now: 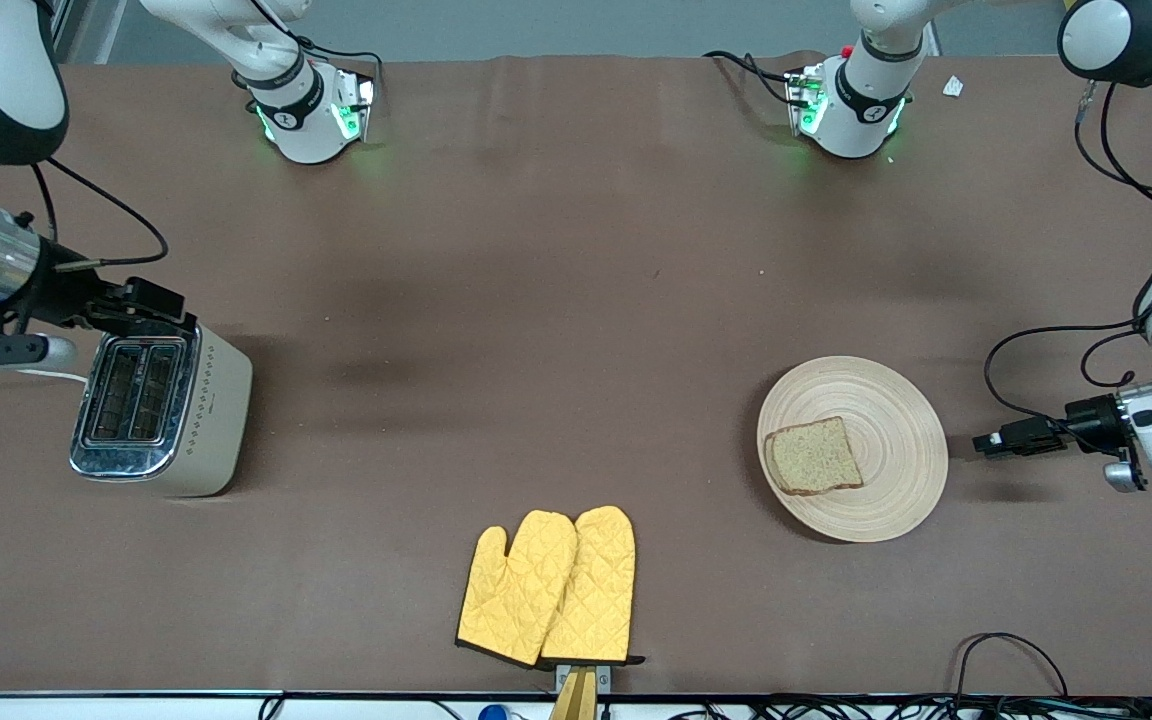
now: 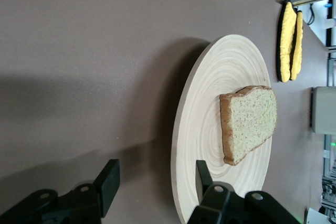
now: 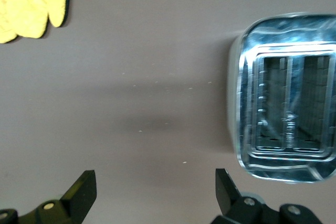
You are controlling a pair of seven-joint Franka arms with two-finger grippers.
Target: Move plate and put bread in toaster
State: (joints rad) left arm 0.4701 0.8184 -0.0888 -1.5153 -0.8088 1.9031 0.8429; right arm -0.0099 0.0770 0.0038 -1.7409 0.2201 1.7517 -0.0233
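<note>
We see the plate [image 2: 210,129] cut off by the lower edge of the left wrist view at about six o'clock, so its rim nearest the left gripper [image 2: 155,182] is lost. In the right wrist view the toaster [image 3: 286,98] is blurred, its slots smeared, and the yellow oven mitts [image 3: 31,3] run off the frame at eleven o'clock.

Even overhead light, fairly bright, no harsh glare on the brown worktop [image 1: 576,300]. Soft blurry shadows under arms & beside plate [image 1: 852,448]. Chrome top of toaster [image 3: 286,98] shows bright reflections; right wrist view slightly soft w/ blur. Left wrist view sharp.
</note>
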